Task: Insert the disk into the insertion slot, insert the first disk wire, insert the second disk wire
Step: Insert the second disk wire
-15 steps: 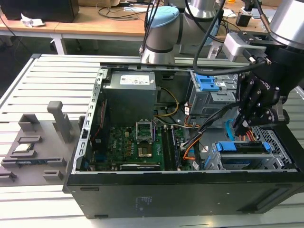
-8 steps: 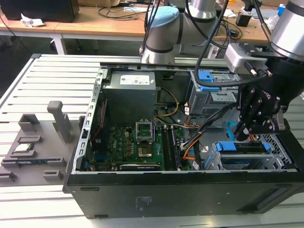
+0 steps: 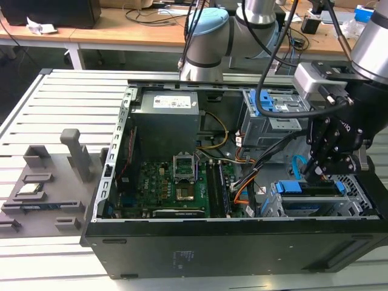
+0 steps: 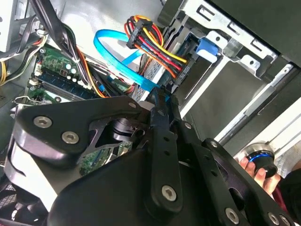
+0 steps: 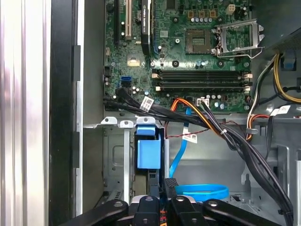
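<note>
The disk [image 3: 301, 187], in its blue carrier, sits inside the insertion slot [image 3: 354, 191], the silver perforated cage at the case's front corner on the exterior view's right. The carrier's blue tab shows in both wrist views [image 5: 148, 153] [image 4: 207, 49]. My black gripper [image 3: 316, 176] hangs just behind the disk's rear end. Its fingers [image 4: 159, 96] are shut on the end of a flat blue wire [image 4: 120, 56], which loops away over the case floor [image 5: 202, 191]. A bundle of red, yellow, orange and black wires [image 4: 153, 47] runs to a black plug [image 4: 182, 70] at the disk's back.
The open case holds the motherboard [image 3: 176, 188], a grey power supply [image 3: 167, 118] and a taller bay with blue tabs [image 3: 270, 109]. Black cable bundles [image 5: 225, 136] cross beside the cage. A grey fixture [image 3: 45, 188] lies on the slatted table. A hand [image 4: 256, 172] shows outside the case.
</note>
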Motion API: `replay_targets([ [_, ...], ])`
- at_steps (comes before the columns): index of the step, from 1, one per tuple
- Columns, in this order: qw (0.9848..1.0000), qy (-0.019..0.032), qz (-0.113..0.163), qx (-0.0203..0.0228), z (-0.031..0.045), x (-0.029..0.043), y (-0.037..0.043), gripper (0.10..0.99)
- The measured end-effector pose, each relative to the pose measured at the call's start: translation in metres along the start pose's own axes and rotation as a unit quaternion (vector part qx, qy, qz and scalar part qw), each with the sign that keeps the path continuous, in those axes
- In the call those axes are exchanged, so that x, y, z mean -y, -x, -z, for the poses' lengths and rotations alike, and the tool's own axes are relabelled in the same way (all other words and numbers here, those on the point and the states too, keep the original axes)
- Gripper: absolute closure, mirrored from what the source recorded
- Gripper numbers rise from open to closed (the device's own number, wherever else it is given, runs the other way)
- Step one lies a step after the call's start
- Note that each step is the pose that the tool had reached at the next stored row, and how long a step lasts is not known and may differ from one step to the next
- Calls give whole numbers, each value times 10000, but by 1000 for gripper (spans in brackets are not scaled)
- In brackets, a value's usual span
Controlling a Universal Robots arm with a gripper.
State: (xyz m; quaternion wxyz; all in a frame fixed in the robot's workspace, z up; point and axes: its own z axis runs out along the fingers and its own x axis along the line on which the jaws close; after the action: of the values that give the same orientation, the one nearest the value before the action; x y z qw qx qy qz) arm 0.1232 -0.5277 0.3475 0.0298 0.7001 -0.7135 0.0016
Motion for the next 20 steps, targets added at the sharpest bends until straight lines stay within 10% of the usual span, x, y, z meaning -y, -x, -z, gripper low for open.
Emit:
replay_targets([
  [20, 10000, 0, 0, -8, -90, 44, -12, 851],
])
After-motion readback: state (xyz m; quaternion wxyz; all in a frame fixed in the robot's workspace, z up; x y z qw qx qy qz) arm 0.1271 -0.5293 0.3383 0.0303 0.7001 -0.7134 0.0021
